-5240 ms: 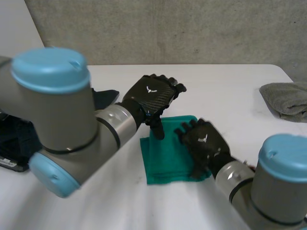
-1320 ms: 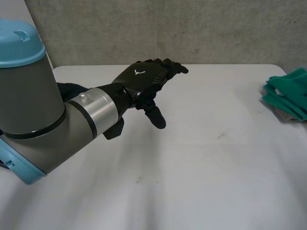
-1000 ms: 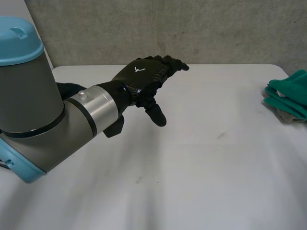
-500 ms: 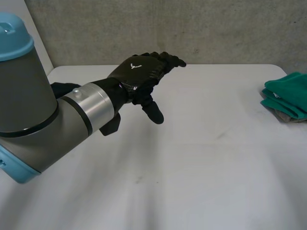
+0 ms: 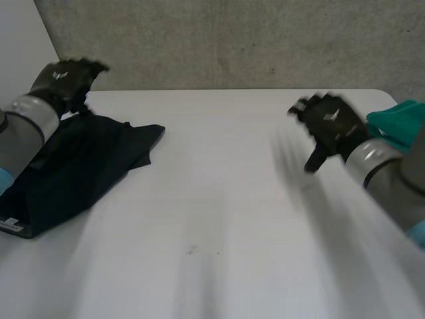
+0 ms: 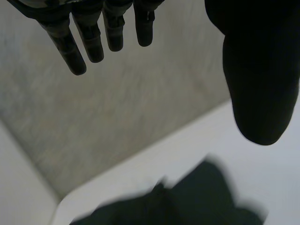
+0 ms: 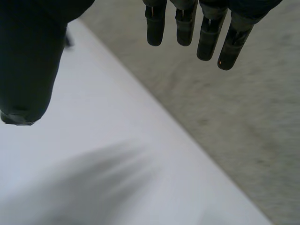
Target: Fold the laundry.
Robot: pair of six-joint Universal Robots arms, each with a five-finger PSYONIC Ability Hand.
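Observation:
A dark, nearly black garment point(image 5: 73, 169) lies crumpled at the table's left side. My left hand point(image 5: 63, 80) hovers above its far end, open, fingers point(image 6: 89, 40) straight and empty, with the dark garment point(image 6: 187, 201) below them. A folded green cloth point(image 5: 398, 129) rests at the table's right edge. My right hand point(image 5: 329, 123) is over the table just left of that cloth, open with straight fingers point(image 7: 206, 40) and thumb point(image 7: 28, 70) apart, holding nothing.
The white table point(image 5: 219, 199) runs between the two cloths. A grey concrete wall point(image 5: 232, 40) stands behind the table's far edge. A small dark speck point(image 5: 192, 250) marks the near middle of the tabletop.
My left hand has swung from the table's middle to the far left, over the dark garment. My right hand has come into the head view beside the green cloth.

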